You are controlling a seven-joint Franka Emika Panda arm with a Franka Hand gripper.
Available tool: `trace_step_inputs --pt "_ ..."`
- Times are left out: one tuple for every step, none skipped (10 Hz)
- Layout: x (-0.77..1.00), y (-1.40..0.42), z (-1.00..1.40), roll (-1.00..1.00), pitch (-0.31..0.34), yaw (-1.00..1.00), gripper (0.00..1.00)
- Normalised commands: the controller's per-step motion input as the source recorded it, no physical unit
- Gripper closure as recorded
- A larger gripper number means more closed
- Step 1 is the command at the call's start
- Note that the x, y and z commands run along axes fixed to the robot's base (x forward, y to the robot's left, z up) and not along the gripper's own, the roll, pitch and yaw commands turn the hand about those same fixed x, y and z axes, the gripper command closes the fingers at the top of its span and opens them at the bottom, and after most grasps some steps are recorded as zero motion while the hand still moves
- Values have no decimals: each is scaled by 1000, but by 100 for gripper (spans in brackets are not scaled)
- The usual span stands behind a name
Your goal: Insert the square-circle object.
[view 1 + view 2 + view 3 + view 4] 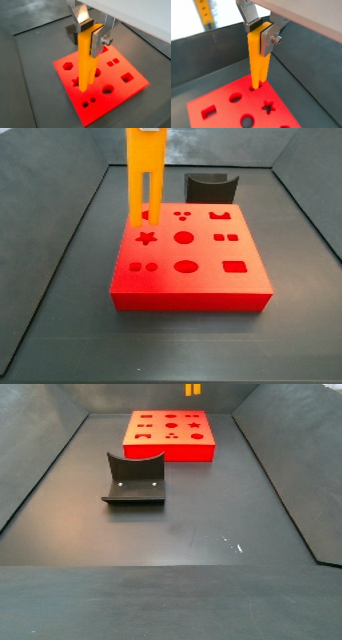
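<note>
**Orange-yellow bar poised over the red block**

Floor (174, 524) of the dark grey bin fills both side views, its sloped walls rising on every side.

Next in size is the red block (190, 273), a flat square slab lying on that floor. Its top carries cut-out holes: a star, circles, squares and pairs of small holes, seen clearly in a side view. In a side view taken from farther back the block (168, 436) lies at the 12 o'clock end of the bin.

The fixture (135, 480) (210, 187), a dark L-shaped bracket on a base plate, stands apart from the block, toward 6 o'clock of it in that farther view; it shows also behind the block.

The square-circle object (87, 59) hangs upright over the block, a tall narrow orange-yellow bar forked into two prongs at its lower end. The prongs (258, 80) hang above the block, clear of its holes. In a side view the bar (144, 173) stands over the block's 10 o'clock corner.

The gripper (91, 34) is above the block, its silver fingers (274, 34) clamped on the bar's upper end in both wrist views.
</note>
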Motion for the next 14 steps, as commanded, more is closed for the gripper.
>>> trace_step_inputs --pt "3 -103 0 -293 -173 -749 100" --pt "91 -77 -37 -277 -137 -726 100" --pt "117 0 -249 -336 -107 -586 100" --pt "343 -14 -246 -154 0 -740 100" --pt "283 -23 -171 -109 0 -806 100" --pt "-40 0 0 0 -14 -26 100" --pt "0 0 -9 -17 0 0 100" --pt "-217 -200 -303 81 -44 0 100" --pt "0 -354 -260 327 -41 0 100" --pt "0 -466 -354 447 -120 0 100" --pt "0 -386 -106 500 -203 -31 100" --pt "0 -180 0 366 -60 -157 100" --pt "-63 26 -34 30 4 -129 100" --pt "-6 74 -240 -36 40 -206 100"
